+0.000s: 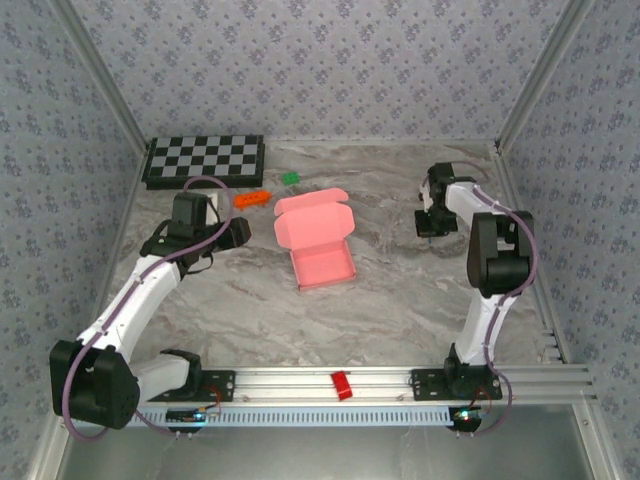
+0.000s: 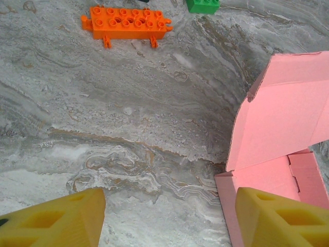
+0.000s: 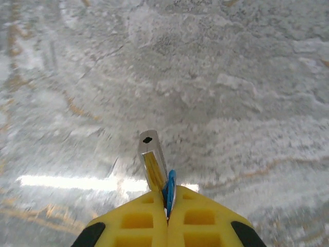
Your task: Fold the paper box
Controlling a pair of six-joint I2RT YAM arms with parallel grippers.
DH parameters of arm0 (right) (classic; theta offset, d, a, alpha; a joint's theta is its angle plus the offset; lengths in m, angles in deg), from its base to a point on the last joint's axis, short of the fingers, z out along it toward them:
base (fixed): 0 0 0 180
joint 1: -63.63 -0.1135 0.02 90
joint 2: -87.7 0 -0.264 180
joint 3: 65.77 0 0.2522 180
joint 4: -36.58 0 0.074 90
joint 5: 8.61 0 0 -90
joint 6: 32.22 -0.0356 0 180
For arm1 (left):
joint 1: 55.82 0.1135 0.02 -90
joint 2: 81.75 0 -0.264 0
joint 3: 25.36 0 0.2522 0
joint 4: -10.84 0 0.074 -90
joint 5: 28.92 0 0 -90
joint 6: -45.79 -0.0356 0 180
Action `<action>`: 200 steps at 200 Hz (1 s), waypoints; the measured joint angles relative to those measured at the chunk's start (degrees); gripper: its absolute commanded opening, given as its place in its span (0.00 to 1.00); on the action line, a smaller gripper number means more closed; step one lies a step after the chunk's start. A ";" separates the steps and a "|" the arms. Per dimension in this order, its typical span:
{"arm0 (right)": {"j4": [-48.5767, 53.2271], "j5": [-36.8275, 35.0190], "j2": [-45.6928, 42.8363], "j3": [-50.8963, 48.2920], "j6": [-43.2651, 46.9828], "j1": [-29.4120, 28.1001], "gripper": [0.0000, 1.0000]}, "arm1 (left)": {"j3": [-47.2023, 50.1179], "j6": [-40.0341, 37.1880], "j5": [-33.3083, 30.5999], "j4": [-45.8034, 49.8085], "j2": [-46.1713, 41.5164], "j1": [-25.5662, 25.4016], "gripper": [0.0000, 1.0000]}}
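I'm looking at one pink box sitting mid-desk. Its base is making a shallow tray and the lid is standing open, leaning toward the far side. It's plain card inside and out. My left gripper is hanging just left of it, fingers spread wide, nothing in them. My right gripper is hovering well off to the right, pinching one small silver-and-blue tab. I'm also counting one orange brick, one green brick, one red block and one checkerboard.
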 measured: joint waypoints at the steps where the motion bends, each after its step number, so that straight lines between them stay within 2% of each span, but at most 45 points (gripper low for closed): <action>1: -0.04 0.00 -0.35 -0.20 -0.09 -0.02 0.00 | 0.00 0.00 0.00 0.00 0.00 0.00 0.67; 40: -1.49 3.17 -11.87 -4.42 -1.16 -1.46 0.00 | 0.00 0.22 0.00 0.00 0.00 0.00 0.67; 91: -3.08 8.37 -23.08 -10.64 -2.05 -6.69 0.00 | 0.04 0.24 0.00 0.00 -0.11 0.00 0.67; 152: -3.63 9.53 -30.38 -14.51 -2.23 -16.57 0.00 | 1.36 1.05 0.39 -1.11 -0.13 0.00 0.67; 200: -5.16 10.10 -30.91 -14.51 -2.43 -24.98 0.00 | 2.14 1.95 1.49 -3.04 -0.13 0.00 0.67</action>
